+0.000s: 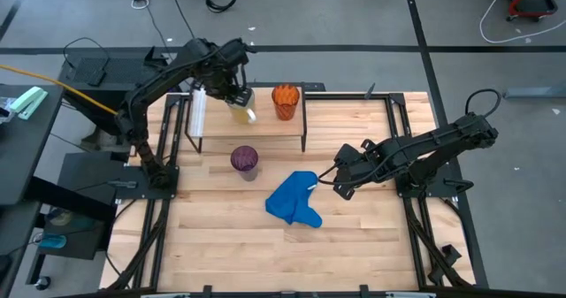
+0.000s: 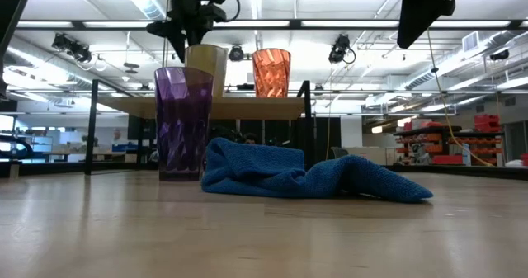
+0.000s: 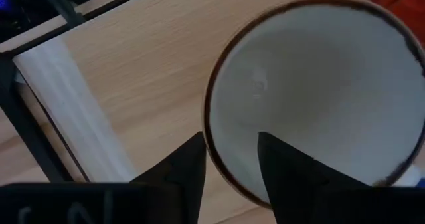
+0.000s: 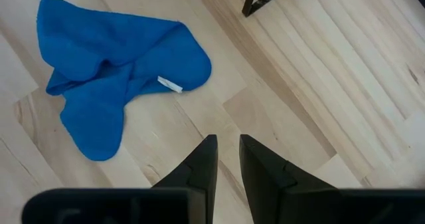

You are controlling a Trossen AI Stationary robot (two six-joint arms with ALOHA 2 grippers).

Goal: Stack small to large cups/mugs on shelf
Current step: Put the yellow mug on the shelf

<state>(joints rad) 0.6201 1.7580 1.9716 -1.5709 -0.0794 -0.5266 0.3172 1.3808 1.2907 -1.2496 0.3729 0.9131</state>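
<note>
Your left gripper (image 3: 231, 164) straddles the white mug (image 3: 319, 91) rim on the shelf (image 1: 265, 121), fingers parted to release it beside the orange cup (image 1: 285, 101); the right gripper (image 4: 228, 159) waits over the counter (image 1: 354, 236), fingers slightly apart, holding nothing.

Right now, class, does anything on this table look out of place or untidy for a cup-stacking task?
Yes: a blue cloth lies crumpled on the tabletop beside the purple tumbler, which still stands off the shelf. Nothing looks spilled or broken.

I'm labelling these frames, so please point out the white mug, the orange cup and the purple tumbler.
white mug (image 3: 319, 91): left wrist view, on its pale inner wall.
orange cup (image 2: 271, 72): low view, on its ribbed side.
purple tumbler (image 1: 245, 159): high view, on its open mouth.
</note>
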